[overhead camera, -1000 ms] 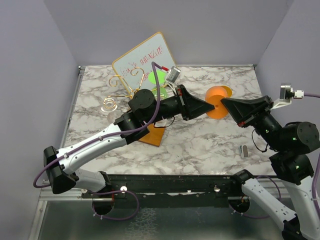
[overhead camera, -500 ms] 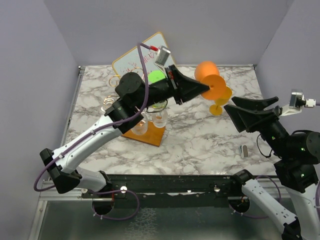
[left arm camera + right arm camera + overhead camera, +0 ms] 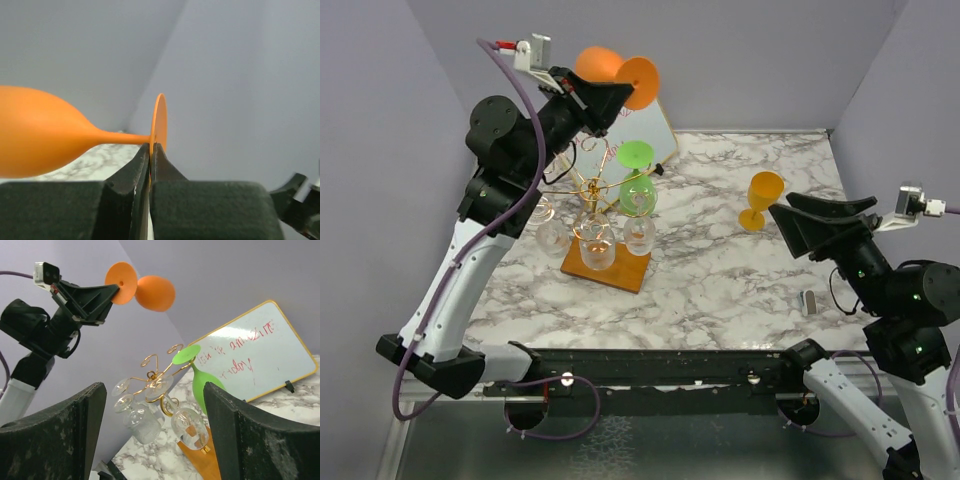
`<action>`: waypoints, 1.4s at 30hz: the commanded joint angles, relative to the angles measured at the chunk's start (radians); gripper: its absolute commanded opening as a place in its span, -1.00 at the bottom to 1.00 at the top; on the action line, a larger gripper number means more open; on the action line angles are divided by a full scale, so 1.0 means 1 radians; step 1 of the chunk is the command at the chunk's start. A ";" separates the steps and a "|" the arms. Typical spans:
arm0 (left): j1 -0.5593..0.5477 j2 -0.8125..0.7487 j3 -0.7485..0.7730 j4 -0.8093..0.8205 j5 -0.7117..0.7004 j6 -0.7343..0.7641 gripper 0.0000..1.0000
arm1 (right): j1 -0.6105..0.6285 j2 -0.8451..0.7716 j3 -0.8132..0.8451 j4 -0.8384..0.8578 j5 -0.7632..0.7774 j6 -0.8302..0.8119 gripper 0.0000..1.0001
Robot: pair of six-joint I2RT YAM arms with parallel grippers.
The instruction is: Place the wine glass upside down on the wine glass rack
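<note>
Closest to the arm bases, the right fingers [image 3: 815, 235] stand wide apart with nothing between them, raised over the right side of the marbled counter [image 3: 720, 270]. Below and nearer than them a small grey object [image 3: 809, 301] lies on the counter. Just past their tips a second orange glass [image 3: 763, 198] stands upright on its foot, apart from both fingers. Farther off to their left is the wine glass rack [image 3: 590, 185], its wooden base flat on the counter and its gold curled arms carrying several clear glasses [image 3: 597, 243] hung bowl-down, with a green glass [image 3: 637, 185] hung the same way on the side toward the right fingers. Behind the rack leans a whiteboard [image 3: 250, 357] with red handwriting. Farthest and highest, the left fingers [image 3: 600, 100] are pressed tight together on the wine glass [image 3: 600, 63], pinching the rim of its round foot between their tips. In the left wrist view the foot rises edge-on straight out of the closed tips, the stem runs level away from it, and the bowl lies off to the left of the fingers. The glass lies on its side, lifted well above the rack's arms and touching none of them.
</note>
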 commanded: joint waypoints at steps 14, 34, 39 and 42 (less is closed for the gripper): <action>0.214 -0.102 -0.084 -0.337 -0.668 0.248 -1.00 | 0.003 0.055 -0.059 0.025 -0.001 -0.007 0.53; 0.593 -0.224 -0.293 -0.525 -0.046 -0.004 -1.00 | 0.004 0.097 -0.096 0.055 -0.094 -0.020 0.50; 0.596 -0.255 -0.290 -0.527 0.079 -0.051 -1.00 | 0.003 0.100 -0.097 0.054 -0.103 -0.027 0.49; 0.596 -0.272 -0.299 -0.528 0.121 -0.085 -1.00 | 0.004 0.101 -0.098 0.049 -0.098 -0.027 0.50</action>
